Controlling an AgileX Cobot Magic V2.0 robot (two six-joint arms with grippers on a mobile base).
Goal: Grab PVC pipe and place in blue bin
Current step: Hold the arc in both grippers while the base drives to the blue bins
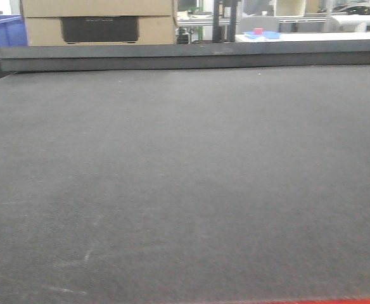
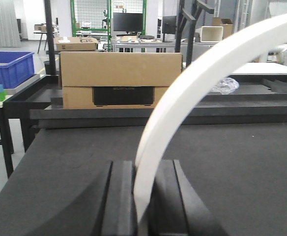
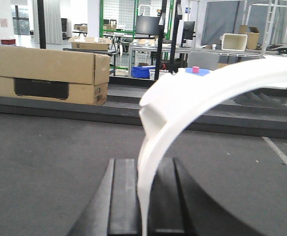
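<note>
Tabletop (image 1: 185, 190) matte grey, flat; cardboard box (image 2: 119, 78) rectangular; blue bin (image 2: 8, 66) plastic.

Dark grey felt-like tabletop (image 1: 185, 177), stretching flat ahead of left claw (image 2: 143, 164) and right claw (image 3: 142, 164). Raised dark ledge (image 1: 185, 56) along far edge, ahead of both. Thin white line (image 3: 281, 157) on the surface, right of right claw.
</note>
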